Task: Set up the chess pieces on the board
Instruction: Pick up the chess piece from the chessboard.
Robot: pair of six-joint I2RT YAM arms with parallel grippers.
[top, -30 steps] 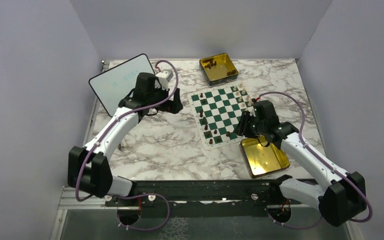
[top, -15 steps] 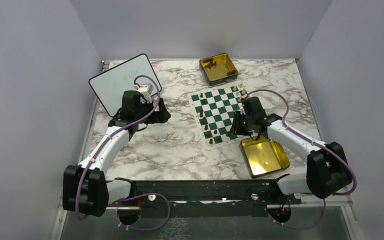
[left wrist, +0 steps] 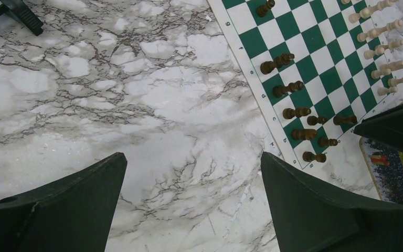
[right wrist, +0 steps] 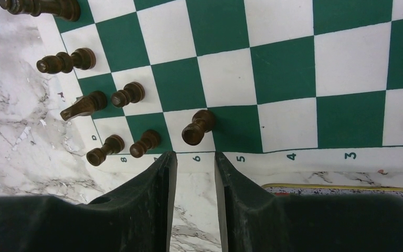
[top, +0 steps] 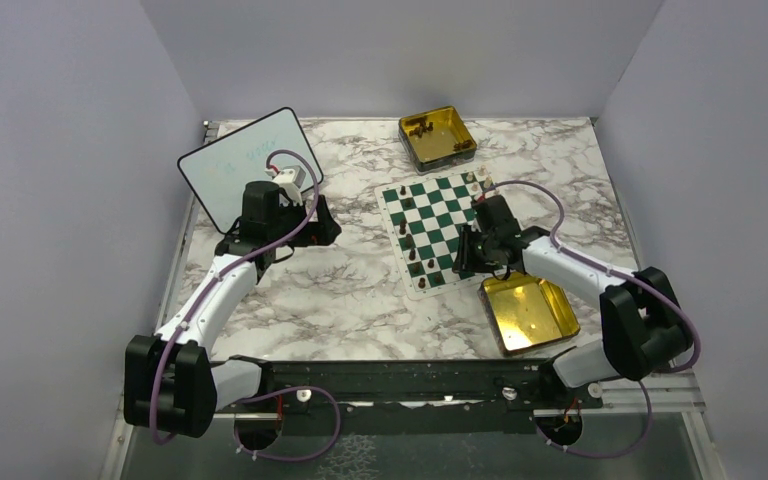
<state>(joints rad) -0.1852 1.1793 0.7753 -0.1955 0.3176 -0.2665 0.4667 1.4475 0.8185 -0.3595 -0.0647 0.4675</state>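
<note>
Currently a dark rook [right wrist: 198,127] stands on the board [right wrist: 288,68] by its numbered edge, just beyond the right tool [right wrist: 194,156], narrowly parted and empty. Risk: advancing at this width could topple it into nearby pieces [right wrist: 148,143]. Left tool [left wrist: 192,157] gapes wide over the worktop [left wrist: 110,94].

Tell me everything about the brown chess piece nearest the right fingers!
That brown rook looks like dark wood, with a flat, hollowed top, thin neck and wider round foot. It seems to stand upright near a corner of a white edge square on the board, by the number 6. Nothing but the board touches it; the right fingers sit just short of it.
</note>
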